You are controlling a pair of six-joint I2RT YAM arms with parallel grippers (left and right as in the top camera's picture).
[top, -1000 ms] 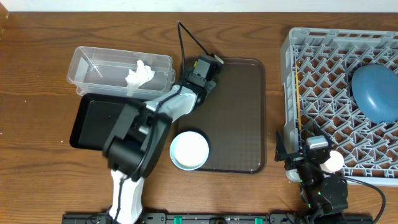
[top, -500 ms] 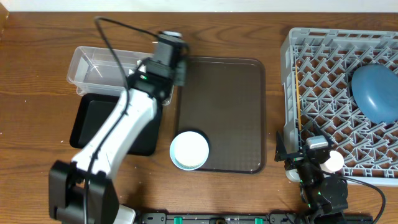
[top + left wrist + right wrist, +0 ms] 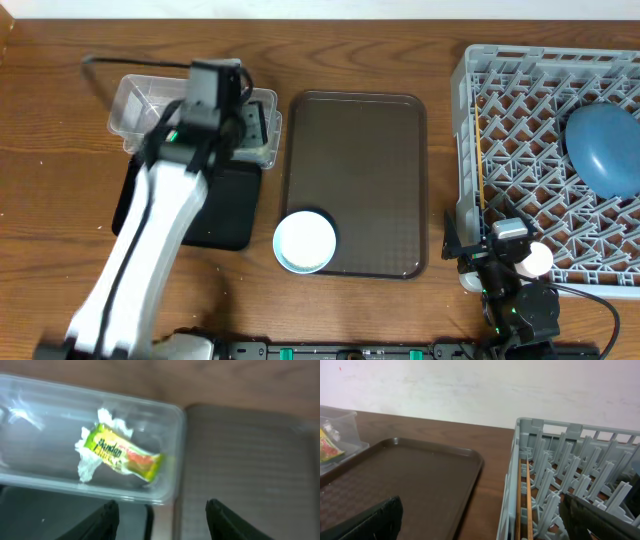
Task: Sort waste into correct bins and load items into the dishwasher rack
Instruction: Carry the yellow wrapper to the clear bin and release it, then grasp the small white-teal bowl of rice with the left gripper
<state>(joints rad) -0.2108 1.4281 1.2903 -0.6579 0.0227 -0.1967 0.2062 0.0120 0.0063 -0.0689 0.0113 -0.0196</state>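
Left arm lies across the clear tub (image 3: 135,100) and the black tray (image 3: 232,205) in the overhead view, hiding most of the tub floor and the tray's middle. Wrist view is unobstructed: 1 snack wrapper (image 3: 127,453), yellow-green, lies inside the tub on top of 1 crumpled white tissue (image 3: 89,462). "Pandan" is legible on the wrapper; the line below it is too blurred to read. Left gripper (image 3: 161,506) hovers above the tub's near rim, fingers (image 3: 107,521) spread wide, nothing between them. Bins: 2, with the tub partly overlapping the black tray's far edge. 1 brown serving tray (image 3: 355,150) sits just beside the tub. 1 small bowl (image 3: 305,241), pale rim and white inside, sits on the tray's near-left corner. 1 dishwasher rack (image 3: 520,120) stands at the right, well apart from the bins. It holds 1 blue bowl (image 3: 605,150) at the right side and 2 chopsticks (image 3: 524,505) lying together along the left wall. Right gripper (image 3: 480,510) sits low by the rack's near-left corner, fingers wide apart and empty. 1 small pale round thing (image 3: 536,260) sits beside it at the rack edge; cannot identify.
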